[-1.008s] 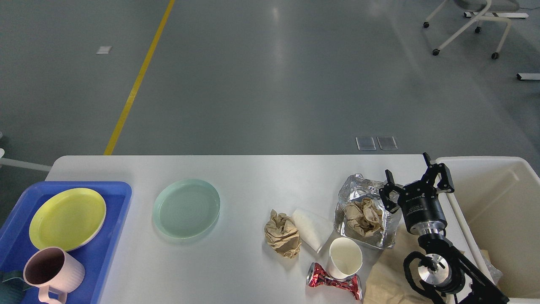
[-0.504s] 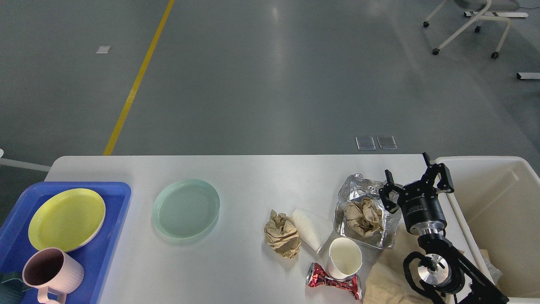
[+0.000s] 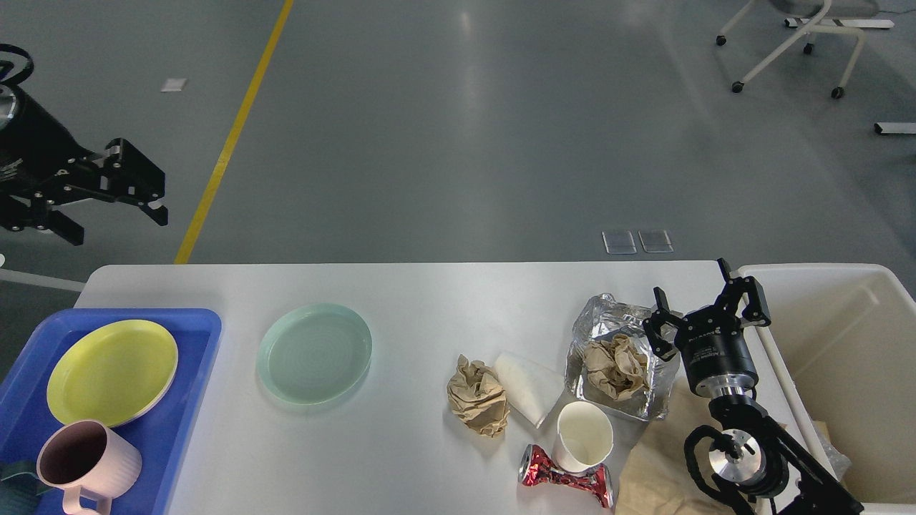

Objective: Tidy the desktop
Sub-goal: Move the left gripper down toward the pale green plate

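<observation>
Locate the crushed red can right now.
Head view: the crushed red can lies on the desktop at its near edge, right of centre, just in front of the upright white paper cup and left of the brown paper sheet.

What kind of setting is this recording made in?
Probably a lab or industrial hall, not a home: polished grey concrete floor with a yellow painted line, a white wheeled chair frame, and a white rectangular desktop standing alone.

Your left gripper (image 3: 111,207) hangs raised at the far left with fingers spread, while your right gripper (image 3: 693,296) points forward, fingers parted.
</observation>
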You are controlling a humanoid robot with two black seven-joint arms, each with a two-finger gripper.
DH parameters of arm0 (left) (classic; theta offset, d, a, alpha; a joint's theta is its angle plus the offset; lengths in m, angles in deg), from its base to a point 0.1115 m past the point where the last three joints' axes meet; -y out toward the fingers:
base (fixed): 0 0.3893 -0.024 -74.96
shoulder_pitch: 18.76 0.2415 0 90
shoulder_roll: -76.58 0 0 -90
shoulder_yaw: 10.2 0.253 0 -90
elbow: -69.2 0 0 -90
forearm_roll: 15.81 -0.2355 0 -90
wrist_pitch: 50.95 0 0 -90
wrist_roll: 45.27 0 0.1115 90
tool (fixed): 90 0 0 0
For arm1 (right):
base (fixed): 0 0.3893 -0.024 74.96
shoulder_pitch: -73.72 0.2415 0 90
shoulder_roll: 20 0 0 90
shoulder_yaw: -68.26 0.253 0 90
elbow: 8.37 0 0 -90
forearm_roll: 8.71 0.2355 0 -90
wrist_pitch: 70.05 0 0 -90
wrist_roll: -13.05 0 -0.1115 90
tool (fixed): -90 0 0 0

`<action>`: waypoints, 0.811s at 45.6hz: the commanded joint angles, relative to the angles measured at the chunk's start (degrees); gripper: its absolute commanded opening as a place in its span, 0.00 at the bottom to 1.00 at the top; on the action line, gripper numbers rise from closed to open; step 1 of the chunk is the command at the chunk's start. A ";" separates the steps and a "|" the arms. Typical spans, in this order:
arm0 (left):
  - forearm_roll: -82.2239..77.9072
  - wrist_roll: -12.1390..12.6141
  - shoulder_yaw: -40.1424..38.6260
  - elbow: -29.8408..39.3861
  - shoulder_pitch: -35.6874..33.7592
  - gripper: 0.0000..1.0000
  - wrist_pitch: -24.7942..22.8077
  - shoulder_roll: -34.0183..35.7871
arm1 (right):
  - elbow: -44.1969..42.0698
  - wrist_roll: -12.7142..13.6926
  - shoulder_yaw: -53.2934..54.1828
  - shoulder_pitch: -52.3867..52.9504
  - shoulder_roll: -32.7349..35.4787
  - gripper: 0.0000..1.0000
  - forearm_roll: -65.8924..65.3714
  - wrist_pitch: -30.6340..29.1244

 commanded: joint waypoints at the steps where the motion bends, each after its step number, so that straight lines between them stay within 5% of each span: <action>1: 5.62 0.06 1.56 9.75 -8.42 0.94 0.01 -9.07 | -0.01 0.00 0.00 -0.01 -0.01 1.00 0.00 0.00; 17: 15.65 0.67 -0.37 28.40 -24.08 0.90 0.07 -17.08 | -0.01 0.00 0.00 0.08 -0.01 1.00 0.00 0.00; 37: 16.18 0.14 0.25 28.31 -19.96 0.96 0.69 -16.73 | -0.01 0.00 0.00 0.08 -0.01 1.00 0.00 0.00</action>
